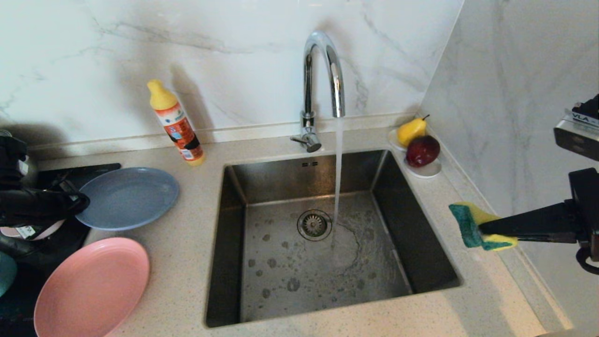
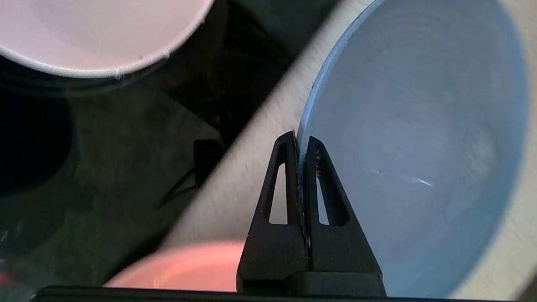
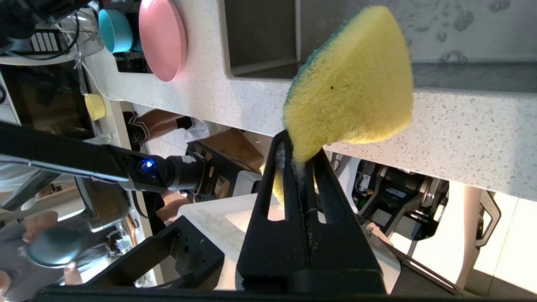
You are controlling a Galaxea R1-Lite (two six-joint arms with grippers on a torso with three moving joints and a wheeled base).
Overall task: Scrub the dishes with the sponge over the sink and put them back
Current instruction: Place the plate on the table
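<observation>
My left gripper (image 1: pixel 83 202) (image 2: pixel 300 140) is shut on the left rim of the grey-blue plate (image 1: pixel 131 196) (image 2: pixel 419 147), left of the sink (image 1: pixel 234 224). In front of it lies the salmon-pink plate (image 1: pixel 93 288) (image 3: pixel 161 37). A pale pink bowl (image 2: pixel 96 33) sits under my left arm. The teal bowl (image 1: pixel 5 274) (image 3: pixel 115 31) shows at the far left edge. My right gripper (image 1: pixel 484 229) (image 3: pixel 300 151) hangs to the right of the sink, shut on the bent yellow-and-green sponge (image 1: pixel 472 224) (image 3: pixel 352 84). Water runs from the chrome tap (image 1: pixel 323 70) beside the drain (image 1: pixel 313 224).
An orange bottle with a yellow cap (image 1: pixel 178 126) stands behind the grey-blue plate. A small white dish (image 1: pixel 428 172) with a pear and a red fruit sits at the sink's back right corner. A black mat (image 1: pixel 61 175) lies at the left, a marble wall close on the right.
</observation>
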